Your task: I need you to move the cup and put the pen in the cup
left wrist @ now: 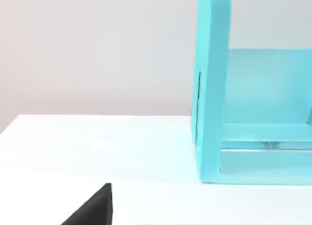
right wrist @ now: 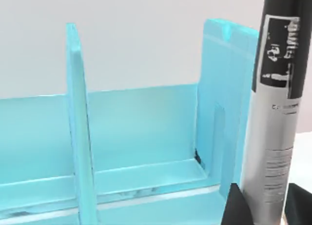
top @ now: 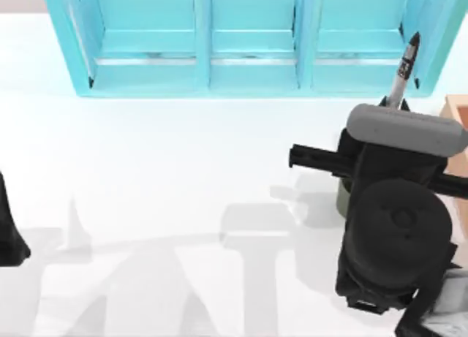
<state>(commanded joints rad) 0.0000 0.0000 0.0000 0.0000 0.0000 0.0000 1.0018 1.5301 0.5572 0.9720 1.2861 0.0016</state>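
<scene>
My right gripper [top: 395, 103] is at the table's right, near the cyan rack, and is shut on the pen [top: 404, 68]. The pen's black tip points toward the rack's right end. In the right wrist view the pen [right wrist: 274, 117] stands upright, a silver-grey barrel with small print, between the black fingertips [right wrist: 237, 206]. A thin olive-grey strip of the cup [top: 341, 197] shows beside my right arm, which hides the rest of it. My left arm [top: 9, 231] is parked at the table's left edge, and one dark fingertip [left wrist: 93, 211] shows in its wrist view.
A cyan rack [top: 248, 41] with three open bays spans the back of the table; its end wall [left wrist: 212, 88] shows in the left wrist view. A tan box corner [top: 458, 112] sits at the right edge. White tabletop [top: 183, 169] lies between the arms.
</scene>
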